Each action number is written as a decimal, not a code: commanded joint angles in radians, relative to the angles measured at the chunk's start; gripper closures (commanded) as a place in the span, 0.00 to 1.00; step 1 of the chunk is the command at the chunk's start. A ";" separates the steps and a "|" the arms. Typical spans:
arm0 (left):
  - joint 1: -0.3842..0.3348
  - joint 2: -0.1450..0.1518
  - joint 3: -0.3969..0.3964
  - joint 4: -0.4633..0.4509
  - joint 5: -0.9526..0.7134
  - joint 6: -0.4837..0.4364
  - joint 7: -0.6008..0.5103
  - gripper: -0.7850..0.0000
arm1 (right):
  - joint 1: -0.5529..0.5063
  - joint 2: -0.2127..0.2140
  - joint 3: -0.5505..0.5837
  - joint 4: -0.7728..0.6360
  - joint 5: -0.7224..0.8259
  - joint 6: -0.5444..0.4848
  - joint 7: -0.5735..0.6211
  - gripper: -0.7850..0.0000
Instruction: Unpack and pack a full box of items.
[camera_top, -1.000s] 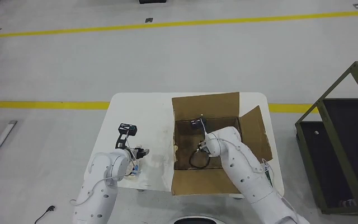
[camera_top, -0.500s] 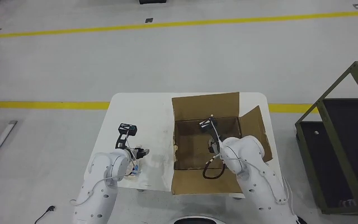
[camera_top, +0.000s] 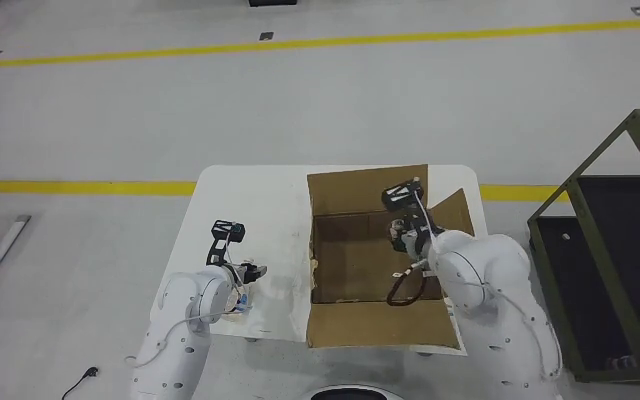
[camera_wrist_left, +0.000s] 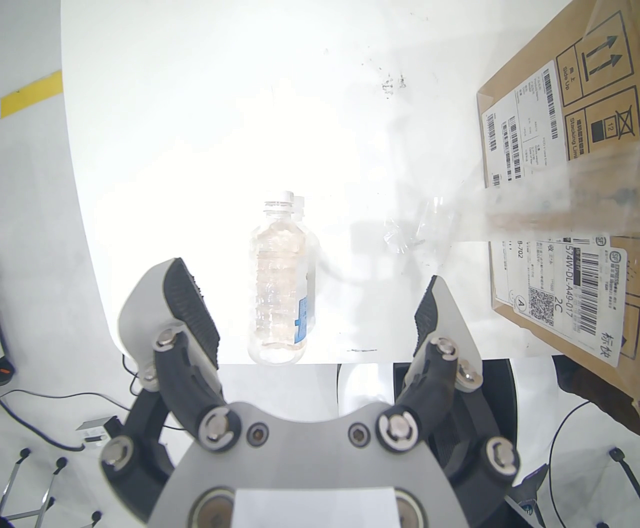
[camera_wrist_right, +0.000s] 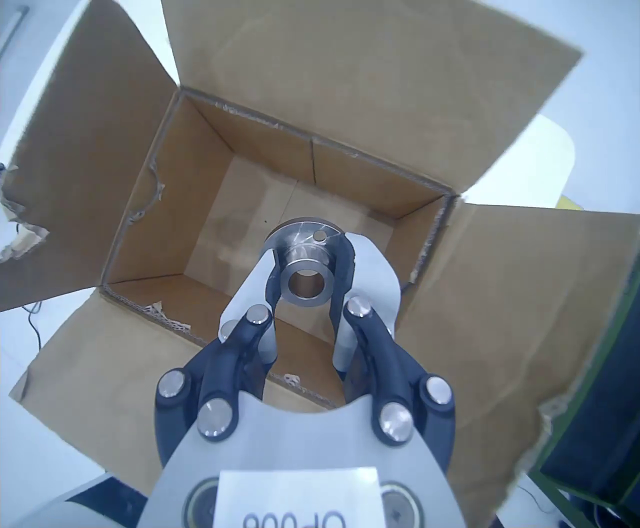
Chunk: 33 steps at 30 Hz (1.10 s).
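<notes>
Right claw (camera_wrist_right: 310, 280), clamped on a slick metal flange (camera_wrist_right: 300, 239) over the box (camera_wrist_right: 350, 165), might drop it; left claw (camera_wrist_left: 305, 287) stands apart.

Bright overhead light; table (camera_wrist_left: 200, 100) glares white; soft shadows; wrist views bowed.

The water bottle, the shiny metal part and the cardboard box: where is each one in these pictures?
water bottle (camera_wrist_left: 277, 295): left wrist view, on its clear ribbed body.
metal part (camera_wrist_right: 306, 261): right wrist view, on its collar, just above the bore.
cardboard box (camera_wrist_right: 360, 175): right wrist view, on its inner far wall.
</notes>
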<state>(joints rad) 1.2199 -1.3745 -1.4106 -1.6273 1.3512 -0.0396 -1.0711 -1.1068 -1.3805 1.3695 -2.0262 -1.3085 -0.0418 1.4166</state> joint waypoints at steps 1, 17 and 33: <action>0.000 0.000 0.000 0.000 0.000 0.000 0.000 0.00 | -0.011 0.005 0.051 -0.050 0.014 0.005 0.014 1.00; 0.000 0.000 0.000 0.000 0.000 0.000 0.000 0.00 | -0.235 0.037 0.402 -0.290 0.112 0.046 0.106 1.00; 0.000 0.000 0.000 0.000 0.000 0.000 0.000 0.00 | -0.437 0.057 0.560 -0.183 0.107 0.043 0.075 1.00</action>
<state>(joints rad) 1.2199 -1.3745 -1.4106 -1.6273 1.3512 -0.0396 -1.0711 -1.5379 -1.3251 1.9373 -2.2198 -1.1832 0.0049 1.4932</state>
